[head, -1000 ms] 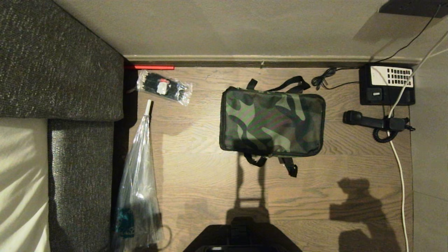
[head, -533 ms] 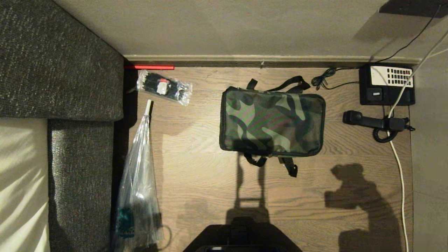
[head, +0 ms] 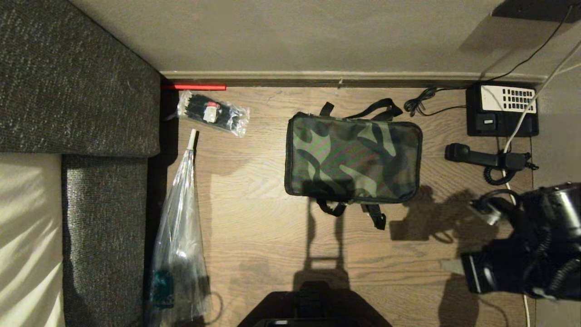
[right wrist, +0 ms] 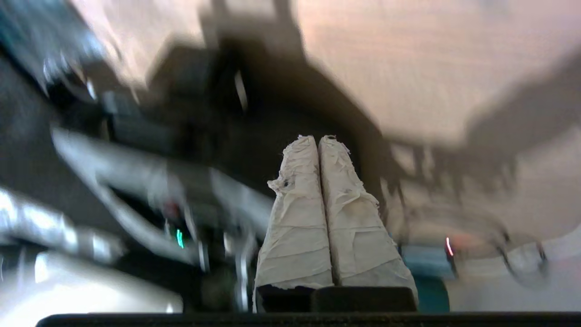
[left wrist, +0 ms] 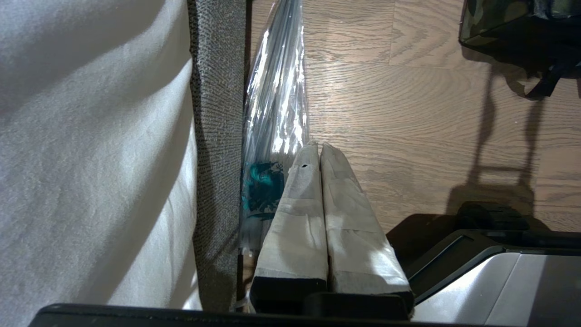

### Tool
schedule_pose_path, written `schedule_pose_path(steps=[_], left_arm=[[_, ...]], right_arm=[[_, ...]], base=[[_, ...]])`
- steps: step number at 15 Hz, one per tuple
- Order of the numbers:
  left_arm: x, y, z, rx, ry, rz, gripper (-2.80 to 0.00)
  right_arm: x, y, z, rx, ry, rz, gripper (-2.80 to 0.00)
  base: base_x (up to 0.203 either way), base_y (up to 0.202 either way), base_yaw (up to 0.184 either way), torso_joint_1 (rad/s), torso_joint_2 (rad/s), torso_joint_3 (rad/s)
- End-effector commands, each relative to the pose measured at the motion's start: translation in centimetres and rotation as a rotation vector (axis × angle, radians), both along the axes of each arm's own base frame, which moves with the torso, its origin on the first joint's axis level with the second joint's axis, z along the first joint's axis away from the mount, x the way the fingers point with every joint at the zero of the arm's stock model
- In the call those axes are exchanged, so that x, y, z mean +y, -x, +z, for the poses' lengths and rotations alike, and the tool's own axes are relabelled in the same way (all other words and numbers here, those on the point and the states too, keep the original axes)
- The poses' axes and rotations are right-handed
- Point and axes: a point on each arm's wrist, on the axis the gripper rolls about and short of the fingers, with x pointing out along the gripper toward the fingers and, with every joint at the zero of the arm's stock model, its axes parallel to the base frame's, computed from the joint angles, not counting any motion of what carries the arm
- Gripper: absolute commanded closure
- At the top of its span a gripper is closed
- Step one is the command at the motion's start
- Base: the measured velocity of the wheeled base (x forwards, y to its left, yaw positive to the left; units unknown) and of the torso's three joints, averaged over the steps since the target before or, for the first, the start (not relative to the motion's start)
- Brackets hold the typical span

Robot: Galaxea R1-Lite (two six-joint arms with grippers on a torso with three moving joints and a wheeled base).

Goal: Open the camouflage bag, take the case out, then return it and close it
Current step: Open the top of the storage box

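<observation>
Wooden floor (head: 272, 236), camouflage bag (head: 353, 156) apart from right pincer (right wrist: 317, 138), seemingly.

Black desk phone (head: 501, 110), handset (head: 485, 159) off-hook, clear packet (head: 213, 113), long plastic sleeve (head: 179, 236), sofa (head: 77, 81)

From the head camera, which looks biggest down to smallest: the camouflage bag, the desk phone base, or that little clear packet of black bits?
1. camouflage bag, clearly largest.
2. desk phone base and small clear packet: these look alike in size, so I won't rank them.
</observation>
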Motion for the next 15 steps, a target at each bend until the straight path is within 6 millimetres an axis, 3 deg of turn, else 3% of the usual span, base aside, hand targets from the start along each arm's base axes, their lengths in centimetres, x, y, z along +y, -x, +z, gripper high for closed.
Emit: schedule_pose_path(steps=[1, 4, 5, 7, 15], left_arm=[[0.0, 0.0, 0.0, 0.000, -0.001, 0.000, 0.00], [0.0, 0.0, 0.0, 0.000, -0.001, 0.000, 0.00], [0.0, 0.0, 0.0, 0.000, -0.001, 0.000, 0.00], [0.0, 0.0, 0.0, 0.000, 0.000, 0.000, 0.00], [0.0, 0.0, 0.0, 0.000, -0.001, 0.000, 0.00]], right_arm=[[4.4, -5.9, -3.7, -0.002, -0.039, 0.034, 0.00], [8.7, -9.3, -5.6, -0.079, -0.134, 0.040, 0.00], [9.7, -10.2, -6.0, -0.119, -0.166, 0.041, -2.80], [10.6, -11.0, -6.5, -0.209, -0.205, 0.049, -2.80], [10.2, -10.4, -8.2, -0.328, -0.075, 0.090, -2.80]], base=[[0.000, 0.000, 0.000, 0.000, 0.00, 0.000], [0.000, 0.000, 0.000, 0.000, 0.00, 0.000], [0.000, 0.000, 0.000, 0.000, 0.00, 0.000], [0.000, 0.000, 0.000, 0.000, 0.00, 0.000], [0.000, 0.000, 0.000, 0.000, 0.00, 0.000]])
